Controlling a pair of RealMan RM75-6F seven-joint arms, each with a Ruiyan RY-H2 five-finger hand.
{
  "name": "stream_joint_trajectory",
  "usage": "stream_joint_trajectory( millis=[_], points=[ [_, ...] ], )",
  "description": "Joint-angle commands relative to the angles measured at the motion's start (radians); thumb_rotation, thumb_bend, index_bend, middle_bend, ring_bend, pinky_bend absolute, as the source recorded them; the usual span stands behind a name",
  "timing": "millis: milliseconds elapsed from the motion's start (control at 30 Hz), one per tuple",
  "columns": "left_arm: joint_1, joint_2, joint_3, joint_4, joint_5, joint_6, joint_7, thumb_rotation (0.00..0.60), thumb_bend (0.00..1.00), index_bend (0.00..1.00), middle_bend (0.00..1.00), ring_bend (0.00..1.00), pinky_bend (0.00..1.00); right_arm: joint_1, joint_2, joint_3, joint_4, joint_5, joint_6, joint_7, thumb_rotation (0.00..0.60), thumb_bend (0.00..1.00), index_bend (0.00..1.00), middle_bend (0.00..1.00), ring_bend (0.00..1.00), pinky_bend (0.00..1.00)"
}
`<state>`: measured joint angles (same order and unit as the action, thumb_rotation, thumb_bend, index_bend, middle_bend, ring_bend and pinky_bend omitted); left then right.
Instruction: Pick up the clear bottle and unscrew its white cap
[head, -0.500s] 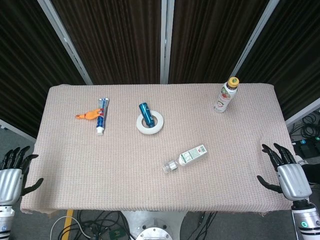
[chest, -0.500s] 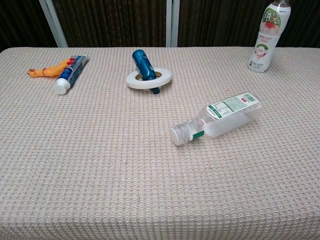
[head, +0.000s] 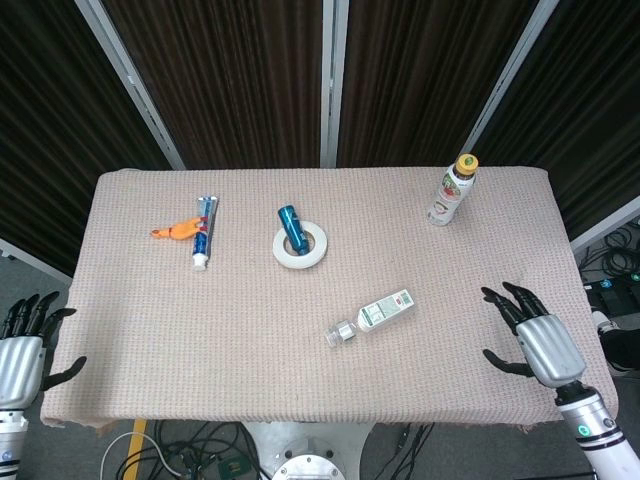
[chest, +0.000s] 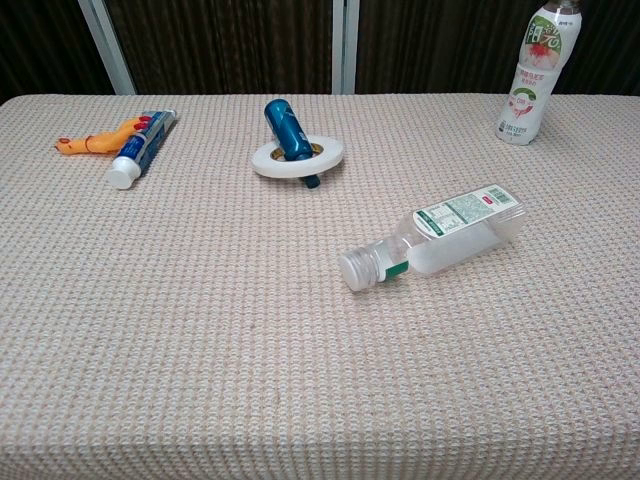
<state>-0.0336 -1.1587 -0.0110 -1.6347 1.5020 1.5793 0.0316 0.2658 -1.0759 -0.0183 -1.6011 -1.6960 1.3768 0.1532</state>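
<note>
Clear bottle: lying on its side mid-table, white cap toward me, untouched. Right robot hand: fingers spread, empty, at the table's right edge. Left robot hand: spread, empty. Little risk I see: a flat-sided bottle is unlikely to roll away under my grasp.

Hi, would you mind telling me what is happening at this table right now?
Nothing is being held yet. The clear bottle lies on its side near the middle of the table, its white cap on and pointing toward the robot. The right robot hand, fingers spread and empty, is over the table's right edge, well short of the bottle. The left robot hand hangs open just off the left edge.
</note>
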Motion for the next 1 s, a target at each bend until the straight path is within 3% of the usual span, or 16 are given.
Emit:
stream_joint_trajectory(
  millis=[33,133,333,633,800,1000],
  points=[
    [0.005,0.004,-0.002,-0.003,0.006,0.009,-0.003,0.6,0.16,0.26,0.08,0.0,0.03,0.134,-0.012,0.032,-0.021,-0.009,-0.186,-0.042,0.6,0.12,0.07,0.19,0.04,0.1],
    [0.008,0.009,0.002,-0.008,0.005,0.001,-0.002,0.6,0.16,0.26,0.08,0.0,0.03,0.235,-0.053,0.058,0.007,0.002,-0.324,-0.051,0.6,0.09,0.07,0.18,0.02,0.1],
    [0.017,0.011,-0.003,-0.011,-0.007,0.003,-0.008,0.6,0.15,0.26,0.08,0.0,0.03,0.351,-0.152,0.088,0.075,0.035,-0.472,-0.119,0.6,0.03,0.06,0.16,0.01,0.1],
    [0.019,0.011,-0.01,-0.005,-0.012,-0.007,-0.024,0.6,0.15,0.26,0.08,0.0,0.03,0.422,-0.273,0.103,0.158,0.09,-0.545,-0.245,0.6,0.11,0.07,0.17,0.01,0.1],
    [0.016,0.011,-0.013,0.0,-0.01,-0.013,-0.031,0.6,0.15,0.26,0.08,0.0,0.04,0.439,-0.322,0.094,0.205,0.118,-0.565,-0.26,0.6,0.15,0.16,0.24,0.05,0.11],
    [0.006,0.013,-0.017,0.006,0.004,-0.024,-0.05,0.6,0.15,0.26,0.08,0.0,0.04,0.442,-0.37,0.089,0.26,0.111,-0.519,-0.223,0.6,0.28,0.41,0.4,0.22,0.25]
  ],
)
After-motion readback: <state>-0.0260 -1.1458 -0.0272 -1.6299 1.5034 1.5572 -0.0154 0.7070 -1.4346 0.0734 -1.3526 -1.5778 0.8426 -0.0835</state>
